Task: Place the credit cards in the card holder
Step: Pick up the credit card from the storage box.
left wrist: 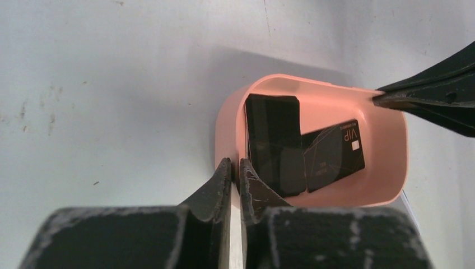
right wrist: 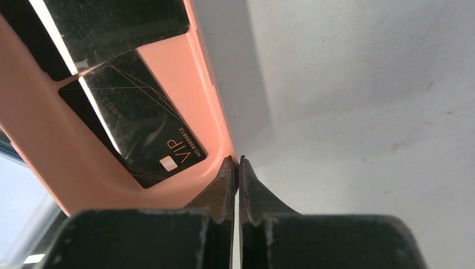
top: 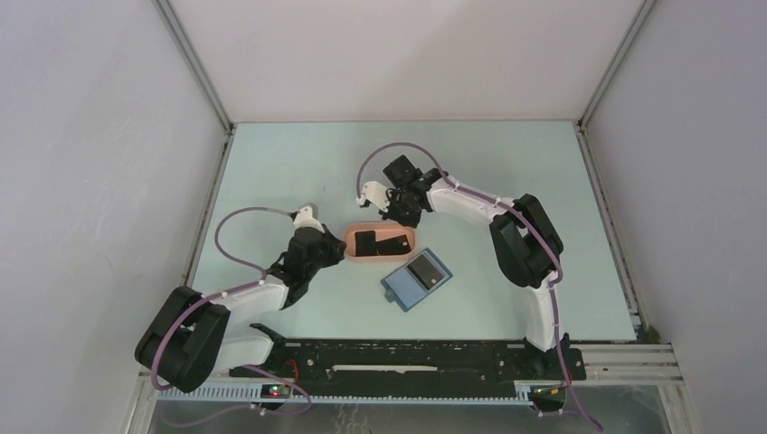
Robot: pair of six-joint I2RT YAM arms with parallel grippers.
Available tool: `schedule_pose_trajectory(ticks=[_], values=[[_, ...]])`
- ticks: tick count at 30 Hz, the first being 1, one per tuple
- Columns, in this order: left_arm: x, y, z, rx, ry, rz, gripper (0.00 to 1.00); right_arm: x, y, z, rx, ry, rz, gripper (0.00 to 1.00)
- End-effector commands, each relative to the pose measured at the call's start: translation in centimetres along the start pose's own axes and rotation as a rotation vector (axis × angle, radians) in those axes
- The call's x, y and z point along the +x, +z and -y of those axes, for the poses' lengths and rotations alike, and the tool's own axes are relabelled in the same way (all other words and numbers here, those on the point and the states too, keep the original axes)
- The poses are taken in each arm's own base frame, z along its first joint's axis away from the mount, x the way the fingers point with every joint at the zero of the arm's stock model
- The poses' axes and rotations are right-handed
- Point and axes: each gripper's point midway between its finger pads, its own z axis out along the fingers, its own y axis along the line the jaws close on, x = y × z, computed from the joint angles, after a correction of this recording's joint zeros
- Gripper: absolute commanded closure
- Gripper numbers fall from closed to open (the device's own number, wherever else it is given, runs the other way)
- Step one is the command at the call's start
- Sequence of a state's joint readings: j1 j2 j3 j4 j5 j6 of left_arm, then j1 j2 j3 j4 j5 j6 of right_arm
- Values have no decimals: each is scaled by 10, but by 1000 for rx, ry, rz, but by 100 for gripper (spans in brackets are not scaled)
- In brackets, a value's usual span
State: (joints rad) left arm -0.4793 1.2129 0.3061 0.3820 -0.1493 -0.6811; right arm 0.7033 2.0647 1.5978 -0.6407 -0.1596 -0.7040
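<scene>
Pink plastic marks the middle of the top view: an oval tray (top: 380, 263) sits on the table (top: 271, 172) with two black credit cards (top: 366, 241) inside it. The blue card holder (top: 407, 289) lies open just beside it at 4 o'clock, dark pocket up, apart from both tools. The left tool (top: 337, 246) is at the tray's 9 o'clock end, the right tool (top: 395, 215) at its 12 o'clock rim. In the left wrist view, the left tool is closed down on the tray's near wall, one finger outside and one inside, so it seems to pinch and steady it. A plain black card (left wrist: 271, 134) leans toward 9 o'clock inside the tray, and a black VIP card (left wrist: 336, 151) lies toward 3 o'clock, overlapping the first. In the right wrist view, the right tool is closed tip to tip right at the tray's outer lip, with no card in it; whether it nips the lip I cannot tell. The VIP card lies at 10 o'clock of its tips. The step in hand looks like shifting the tray. To do it well, the right tool would need to hold the lip and move in step while the left holds the tray firm. Counted: two cards, both black, though the plain one may hide others behind it; no tan-orange card shows; one card holder, one tray, two tools.
</scene>
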Motion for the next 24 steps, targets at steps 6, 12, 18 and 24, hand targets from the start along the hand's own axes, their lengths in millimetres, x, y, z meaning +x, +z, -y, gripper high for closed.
schedule_pose_trajectory(ticks=[6, 12, 18, 24], values=[[2, -6, 21, 120, -43, -33, 66, -52, -56, 29, 216, -463, -7, 100], [-8, -18, 29, 183, -59, -7, 54, -64, -76, 37, 264, -562, -48, 100], [-15, -28, 26, 203, -73, 29, 52, -73, -74, 40, 289, -498, -23, 100], [-23, -42, 29, 237, -107, 65, 53, -86, -81, 58, 433, -297, 80, 100]])
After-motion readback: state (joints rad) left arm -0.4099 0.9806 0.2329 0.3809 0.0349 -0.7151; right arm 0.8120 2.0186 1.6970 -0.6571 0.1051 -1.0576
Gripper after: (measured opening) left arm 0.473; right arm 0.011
